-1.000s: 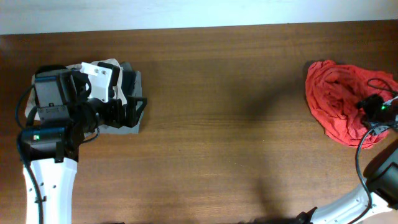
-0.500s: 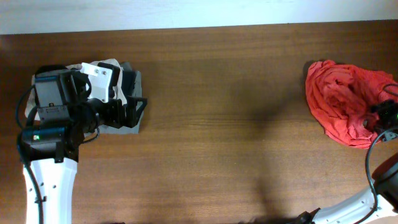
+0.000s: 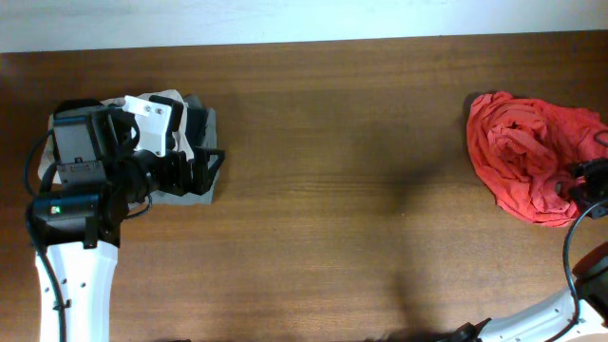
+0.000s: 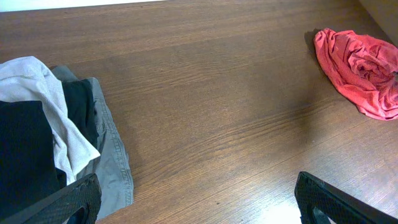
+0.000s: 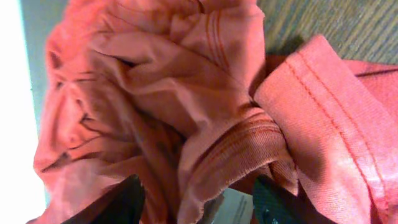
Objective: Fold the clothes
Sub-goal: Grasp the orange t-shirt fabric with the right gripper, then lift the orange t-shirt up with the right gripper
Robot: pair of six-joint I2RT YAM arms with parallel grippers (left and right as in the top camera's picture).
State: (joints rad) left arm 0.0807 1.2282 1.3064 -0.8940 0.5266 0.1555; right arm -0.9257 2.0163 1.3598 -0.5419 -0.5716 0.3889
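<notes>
Currently the red-orange T-shirt (image 3: 518, 157) lies crumpled at the right end of the tabletop (image 3: 361, 190). My right fingers (image 5: 127, 199) straddle a hemmed fold at its edge, probably to draw it out flat; whether they pinch it, I cannot tell. My left fingers (image 4: 74, 199) stand spread wide above the folded garments (image 4: 37, 143), well apart and obstructing nothing.

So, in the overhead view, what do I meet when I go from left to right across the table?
Folded pile → bare table → T-shirt
</notes>
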